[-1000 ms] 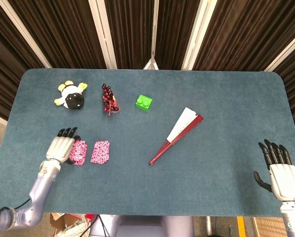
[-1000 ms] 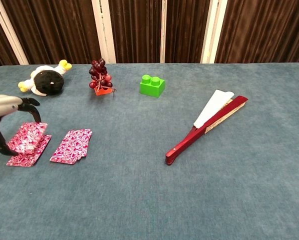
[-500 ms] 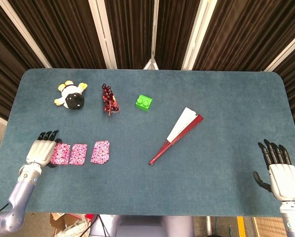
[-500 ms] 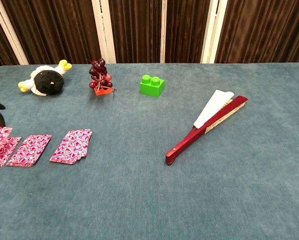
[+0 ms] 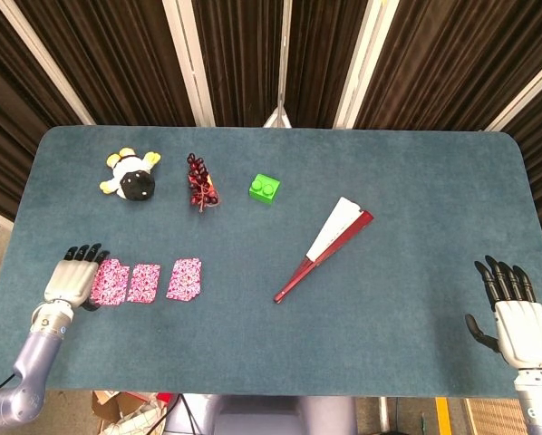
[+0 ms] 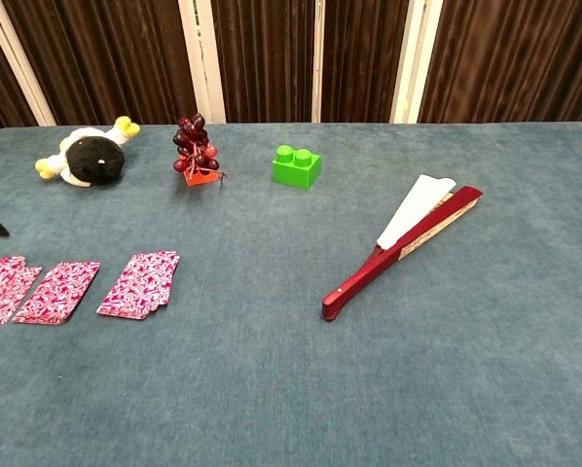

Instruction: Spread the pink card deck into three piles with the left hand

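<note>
Three pink patterned card piles lie in a row at the table's near left: the left pile [image 5: 110, 282] [image 6: 1, 289], the middle pile [image 5: 145, 282] [image 6: 59, 290] and the right pile [image 5: 184, 278] [image 6: 140, 283]. My left hand [image 5: 72, 276] lies flat just left of the left pile, fingers stretched out and apart, holding nothing. The chest view shows only a dark fingertip of it at the left edge. My right hand [image 5: 516, 313] hovers over the near right corner with its fingers spread, far from the cards.
At the back left lie a black, white and yellow plush toy [image 5: 130, 177] [image 6: 87, 158], a bunch of dark red grapes [image 5: 199, 181] [image 6: 195, 149] and a green brick [image 5: 266, 188] [image 6: 297, 165]. A red and white folding fan [image 5: 325, 245] [image 6: 403, 245] lies diagonally right of centre.
My left hand carried cards leftwards off the second pile, laid them down as a third pile at the far left, then drew back a little to the left. The right hand has not moved.
</note>
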### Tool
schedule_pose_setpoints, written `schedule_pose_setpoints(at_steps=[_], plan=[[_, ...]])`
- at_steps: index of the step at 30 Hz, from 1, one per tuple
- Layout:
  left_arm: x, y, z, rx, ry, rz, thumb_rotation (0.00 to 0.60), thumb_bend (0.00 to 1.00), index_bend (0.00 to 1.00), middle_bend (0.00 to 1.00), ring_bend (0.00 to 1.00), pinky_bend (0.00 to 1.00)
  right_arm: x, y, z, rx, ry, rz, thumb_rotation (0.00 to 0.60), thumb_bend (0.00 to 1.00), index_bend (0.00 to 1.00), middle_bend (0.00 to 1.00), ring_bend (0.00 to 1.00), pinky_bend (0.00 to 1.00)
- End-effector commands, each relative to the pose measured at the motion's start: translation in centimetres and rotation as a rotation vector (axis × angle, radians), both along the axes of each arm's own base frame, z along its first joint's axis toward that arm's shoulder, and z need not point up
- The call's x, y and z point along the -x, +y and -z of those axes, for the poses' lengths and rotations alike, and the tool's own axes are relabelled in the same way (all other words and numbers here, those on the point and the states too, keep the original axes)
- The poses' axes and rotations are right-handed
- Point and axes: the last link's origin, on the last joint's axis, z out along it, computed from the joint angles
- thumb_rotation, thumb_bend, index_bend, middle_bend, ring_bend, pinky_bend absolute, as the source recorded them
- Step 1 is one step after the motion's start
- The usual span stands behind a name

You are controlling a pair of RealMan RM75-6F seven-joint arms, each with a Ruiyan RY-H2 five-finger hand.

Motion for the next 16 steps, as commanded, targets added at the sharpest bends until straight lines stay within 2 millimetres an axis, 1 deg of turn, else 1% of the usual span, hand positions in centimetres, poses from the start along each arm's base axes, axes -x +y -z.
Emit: schedule_pose_setpoints(at_steps=[1,5,9,12,13,16], plan=[[-0.1,0.1,-0.6,-0.008,0.007,-0.012,0.6,0.13,0.0,0.0,0.0,0.0,0.0,0.0,0.0,0.001,0.002,-0.001,0.6,0.37,0.0,0.0,0.0,0.05],[-0.6,0.1,-1.1,-0.023,-0.022,-0.02,0.6,0.13,0.0,0.0,0.0,0.0,0.0,0.0,0.0,0.001,0.003,-0.001,0.6,0.37,0.0,0.0,0.0,0.05],[-2.4,-0.7,-2.7,-0.086,-0.128,0.012,0.6,0.13,0.0,0.0,0.0,0.0,-0.1,0.0,0.0,0.003,0.002,-0.001,0.6,0.37,0.0,0.0,0.0,0.05],[-3.6,-2.4,-4.5,-0.18,-0.231,0.07,0.6,0.13,0.0,0.0,0.0,0.0,-0.1,0.0,0.0,0.005,0.004,-0.003,0.6,0.37,0.0,0.0,0.0,0.05],[-3.8,-3.5,-5.4,-0.233,-0.267,0.107,0.6,0.13,0.0,0.0,0.0,0.0,0.0,0.0,0.0,0.005,0.005,-0.003,0.6,0.37,0.0,0.0,0.0,0.05],[-3.3,-5.9,-7.3,-0.325,-0.272,0.205,0.6,0.13,0.0,0.0,0.0,0.0,0.0,0.0,-0.1,0.013,0.007,-0.007,0.6,0.37,0.0,0.0,0.0,0.05]])
